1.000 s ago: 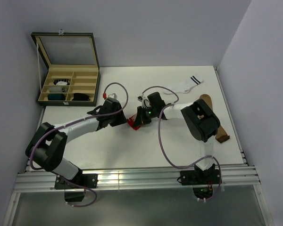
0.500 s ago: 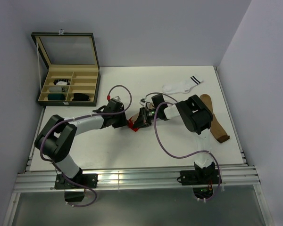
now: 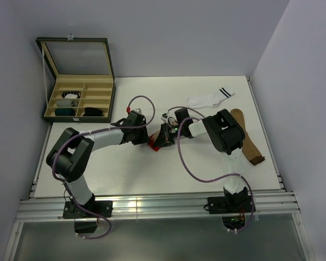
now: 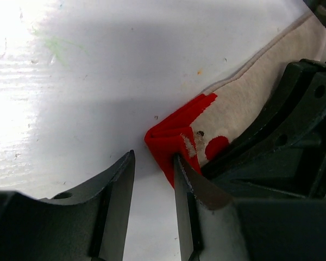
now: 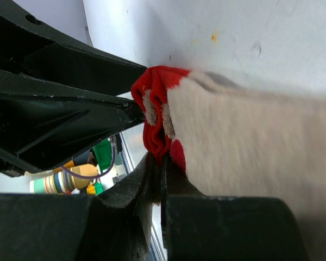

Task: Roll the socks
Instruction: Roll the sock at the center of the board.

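Observation:
The beige sock (image 4: pixel 244 92) with the red patterned cuff (image 4: pixel 171 138) lies mid-table, mostly under the two wrists in the top view. My right gripper (image 5: pixel 162 163) is shut on the bunched red cuff (image 5: pixel 155 119), pinching it at the jaw tips. My left gripper (image 4: pixel 154 155) is open and faces it from the left; its right fingertip (image 4: pixel 179 163) touches the cuff's corner, and bare table shows between the jaws. In the top view the left gripper (image 3: pixel 147 139) and right gripper (image 3: pixel 162 138) nearly meet over the cuff (image 3: pixel 154 144).
A white sock (image 3: pixel 209 99) with black stripes lies at the back right. A brown sock (image 3: pixel 248 143) lies along the right side under the right arm. An open divided case (image 3: pixel 79 100) with rolled socks in it stands at the back left.
My left arm has reached further right, up to the red cuff, and its jaws have narrowed slightly. The right arm folded in early on and then held still, still gripping the cuff.

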Available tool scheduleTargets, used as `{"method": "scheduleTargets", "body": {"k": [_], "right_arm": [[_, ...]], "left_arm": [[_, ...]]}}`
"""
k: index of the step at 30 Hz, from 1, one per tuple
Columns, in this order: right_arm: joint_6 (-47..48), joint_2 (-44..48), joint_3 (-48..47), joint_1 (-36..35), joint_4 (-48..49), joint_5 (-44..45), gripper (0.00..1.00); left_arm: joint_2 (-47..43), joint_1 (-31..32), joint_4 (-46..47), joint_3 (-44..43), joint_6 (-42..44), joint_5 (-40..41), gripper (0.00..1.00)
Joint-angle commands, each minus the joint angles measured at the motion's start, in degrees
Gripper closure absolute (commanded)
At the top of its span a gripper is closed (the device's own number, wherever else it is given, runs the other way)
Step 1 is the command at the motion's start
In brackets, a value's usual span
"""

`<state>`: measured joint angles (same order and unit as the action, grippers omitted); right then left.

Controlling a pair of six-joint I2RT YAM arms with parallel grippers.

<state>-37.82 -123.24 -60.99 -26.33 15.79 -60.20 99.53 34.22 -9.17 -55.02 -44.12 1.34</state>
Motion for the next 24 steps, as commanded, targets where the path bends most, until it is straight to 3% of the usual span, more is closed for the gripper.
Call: {"method": "scheduleTargets", "body": {"k": [1,7,12,16,21,24], "right_arm": [[2.4,-1.1,-1.4,0.4,-3.2,3.8,0.89],[4.8,3.2,-0.6,0.3,-6.5,8.2,0.62],[9.4,10.2,-0.1,-0.7,-12.3,15.1,0.53],[12.9,15.8,0.4,-1.8,-18.1,23.8,0.52],[13.6,23.2,3.1,-2.6,-18.9,32.9,0.53],[13.0,25.1,4.5,-2.6,-16.2,30.9,0.65]], "left_arm": [[2.3,0.2,-2.2,-2.5,1.4,1.8,0.60],[5.6,0.2,-5.2,-3.2,1.7,3.1,0.61],[6.9,0.2,-6.3,-3.9,2.1,3.5,0.62],[7.7,0.2,-6.8,-4.8,2.5,3.7,0.62],[8.3,0.2,-6.8,-5.5,2.8,3.4,0.63],[8.6,0.2,-6.9,-6.1,2.9,3.2,0.63]]}}
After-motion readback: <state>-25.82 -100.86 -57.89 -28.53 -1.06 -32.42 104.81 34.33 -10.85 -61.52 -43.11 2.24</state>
